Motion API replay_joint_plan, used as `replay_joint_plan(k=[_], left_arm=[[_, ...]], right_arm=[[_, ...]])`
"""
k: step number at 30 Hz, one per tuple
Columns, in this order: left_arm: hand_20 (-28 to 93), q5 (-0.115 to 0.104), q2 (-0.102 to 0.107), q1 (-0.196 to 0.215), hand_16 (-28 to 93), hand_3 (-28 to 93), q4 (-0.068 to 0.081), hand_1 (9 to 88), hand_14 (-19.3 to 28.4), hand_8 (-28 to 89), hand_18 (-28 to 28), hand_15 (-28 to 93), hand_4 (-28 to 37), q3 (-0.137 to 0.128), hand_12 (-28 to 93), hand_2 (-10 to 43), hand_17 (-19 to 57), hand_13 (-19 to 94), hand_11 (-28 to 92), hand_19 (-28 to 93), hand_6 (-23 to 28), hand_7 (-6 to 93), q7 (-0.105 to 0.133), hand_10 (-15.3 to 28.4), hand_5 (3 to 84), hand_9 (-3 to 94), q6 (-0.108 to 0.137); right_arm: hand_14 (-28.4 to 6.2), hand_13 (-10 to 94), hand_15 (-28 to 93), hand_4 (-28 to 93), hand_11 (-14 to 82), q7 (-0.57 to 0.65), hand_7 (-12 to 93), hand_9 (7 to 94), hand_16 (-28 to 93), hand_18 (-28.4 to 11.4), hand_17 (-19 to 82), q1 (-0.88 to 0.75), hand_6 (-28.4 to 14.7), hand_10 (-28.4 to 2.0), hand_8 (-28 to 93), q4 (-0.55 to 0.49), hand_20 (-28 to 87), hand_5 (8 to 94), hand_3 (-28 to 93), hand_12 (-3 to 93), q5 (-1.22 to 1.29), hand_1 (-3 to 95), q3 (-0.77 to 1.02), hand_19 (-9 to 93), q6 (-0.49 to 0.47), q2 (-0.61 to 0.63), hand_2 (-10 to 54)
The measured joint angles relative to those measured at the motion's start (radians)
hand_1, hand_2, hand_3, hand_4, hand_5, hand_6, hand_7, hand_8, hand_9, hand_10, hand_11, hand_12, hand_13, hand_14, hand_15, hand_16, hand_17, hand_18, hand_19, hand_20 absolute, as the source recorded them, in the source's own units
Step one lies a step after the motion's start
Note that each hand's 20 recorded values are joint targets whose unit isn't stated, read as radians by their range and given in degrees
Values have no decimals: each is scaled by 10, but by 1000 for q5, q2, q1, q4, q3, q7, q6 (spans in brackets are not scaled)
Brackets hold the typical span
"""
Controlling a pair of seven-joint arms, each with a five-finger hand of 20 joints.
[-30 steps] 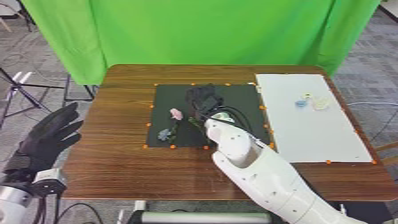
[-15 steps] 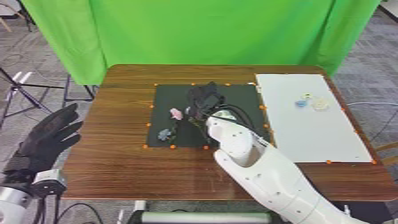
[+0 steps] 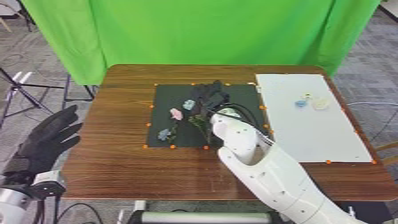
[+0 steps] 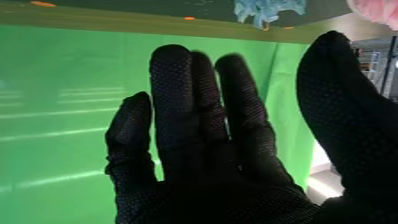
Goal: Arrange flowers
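Note:
In the head view my right hand [image 3: 210,95] is over the black mat [image 3: 158,117], just right of a light blue flower [image 3: 188,104]. A pink flower [image 3: 176,114] and a blue-grey flower [image 3: 164,134] lie farther left on the mat, and green leaves [image 3: 197,121] show below the hand. In the right wrist view my right hand [image 4: 204,150] has its fingers straight and holds nothing; beyond them are the blue flower [image 4: 266,9] and the pink flower [image 4: 373,11]. My left hand [image 3: 46,135] is open beside the table's left edge.
On the right of the wooden table [image 3: 115,165] is a white board [image 3: 320,135]. Near its far end are a blue bloom [image 3: 301,104], a cream one [image 3: 321,103] and a small yellowish one [image 3: 307,95]. A green curtain [image 3: 213,35] hangs behind.
My right hand has shifted slightly to the right and away from me, uncovering the light blue flower and green leaves. The left hand has kept still.

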Motion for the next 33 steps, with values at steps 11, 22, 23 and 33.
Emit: replay_joint_plan(k=[11, 22, 23, 33], left_arm=[[87, 0, 1, -4, 65, 703, 1, 240, 121, -110, 181, 162, -274, 3, 204, -17, -131, 122, 84, 339, 7, 211, 0, 88, 201, 182, 0], [87, 0, 3, -11, 65, 702, 1, 240, 120, -110, 182, 162, -273, 7, 203, -17, -132, 122, 85, 340, 7, 211, -1, 88, 201, 182, 0], [87, 0, 3, -11, 65, 702, 1, 241, 120, -110, 181, 162, -273, 7, 203, -16, -131, 122, 85, 340, 7, 212, -1, 88, 201, 183, 0], [88, 0, 4, -11, 65, 703, 2, 240, 121, -110, 181, 163, -274, 7, 203, -17, -131, 122, 85, 339, 8, 210, -1, 88, 202, 182, 1]], right_arm=[[-102, 414, 655, 190, 80, -82, 209, 354, 205, -196, 131, 13, -43, -63, -131, 31, 564, 302, 932, 156, 13, 303, 19, 762, -73, -27, 89], [-131, 414, 731, 264, 96, -91, 214, 491, 226, -198, 124, 77, -8, -66, -148, 105, 608, 467, 932, 134, 42, 182, -12, 780, -84, -58, 325], [-131, 414, 732, 264, 97, -90, 214, 497, 228, -198, 124, 78, -7, -67, -147, 105, 608, 472, 932, 135, 44, 182, -12, 780, -84, -58, 324], [-130, 422, 733, 252, 97, -91, 207, 513, 246, -195, 131, 81, -7, -71, -147, 117, 611, 487, 932, 131, 42, 183, -7, 787, -103, -65, 321]])
